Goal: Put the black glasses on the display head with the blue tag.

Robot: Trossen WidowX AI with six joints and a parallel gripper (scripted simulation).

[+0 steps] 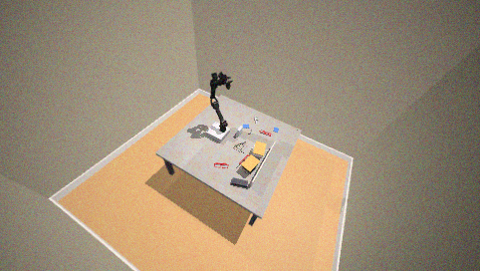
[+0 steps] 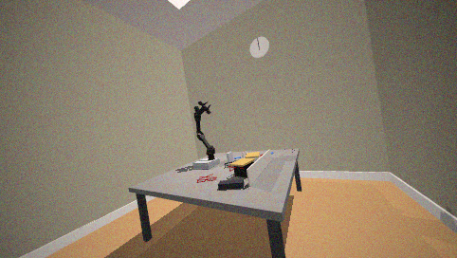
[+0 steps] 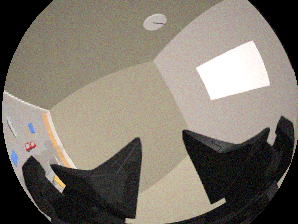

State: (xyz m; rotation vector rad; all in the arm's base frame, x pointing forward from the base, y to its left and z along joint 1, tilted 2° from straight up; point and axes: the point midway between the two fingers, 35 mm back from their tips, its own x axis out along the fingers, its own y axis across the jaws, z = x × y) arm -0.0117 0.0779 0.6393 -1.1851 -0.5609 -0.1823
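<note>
Thin black-outlined glasses (image 1: 239, 146) appear to lie on the grey table (image 1: 194, 151) (image 2: 166, 185), in front of the arm's base. I cannot make out the two display heads for certain or tell which bears the blue tag. Blue patches show beyond the base, one nearer (image 1: 246, 127) and one farther (image 1: 276, 130). My gripper (image 1: 230, 84) (image 2: 209, 109) (image 3: 161, 138) is raised high above the table at the arm's top. Its fingers stand apart with nothing between them, and the wrist view looks mostly at walls and ceiling.
Red glasses-like items lie on the table, one near the front (image 1: 221, 165) (image 2: 207, 178) and another farther back (image 1: 265, 133) (image 3: 30, 146). Two yellow-topped dark blocks (image 1: 259, 147) (image 1: 250, 163) stand beside a long white upright panel (image 1: 262, 163) (image 2: 260, 167). A dark block (image 1: 240, 182) (image 2: 231, 184) lies near its end.
</note>
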